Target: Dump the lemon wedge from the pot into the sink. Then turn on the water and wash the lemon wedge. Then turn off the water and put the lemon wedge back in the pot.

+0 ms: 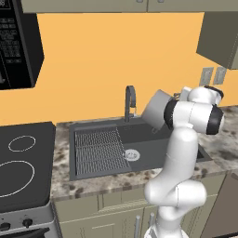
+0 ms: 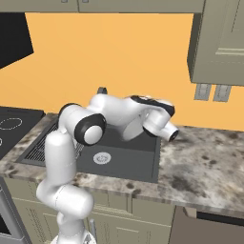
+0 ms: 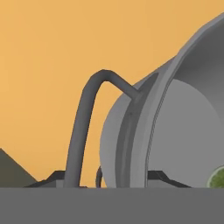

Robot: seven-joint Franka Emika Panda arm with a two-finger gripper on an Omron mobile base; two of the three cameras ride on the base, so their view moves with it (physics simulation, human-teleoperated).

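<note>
The grey pot (image 1: 155, 111) hangs tipped on its side above the right half of the sink (image 1: 144, 135), its mouth turned toward the arm. My gripper (image 1: 175, 96) is shut on the pot's rim, mostly hidden behind my own arm joint. In the hand view the pot (image 3: 175, 131) is very close, and the lemon wedge (image 3: 217, 177) shows as a yellow-green sliver on its inner wall at the lower right. The dark arched faucet (image 1: 130, 100) stands behind the basin, just left of the pot. No stream of water shows. The silver drain (image 1: 132, 155) lies below.
A ribbed wire grid (image 1: 97, 148) covers the sink's left half. The black stovetop (image 1: 21, 160) lies to the left, with a microwave (image 1: 16, 44) above it. Speckled counter (image 2: 205, 162) stretches right of the sink. Wall outlets (image 2: 212, 92) and an upper cabinet (image 2: 221, 40) are at the right.
</note>
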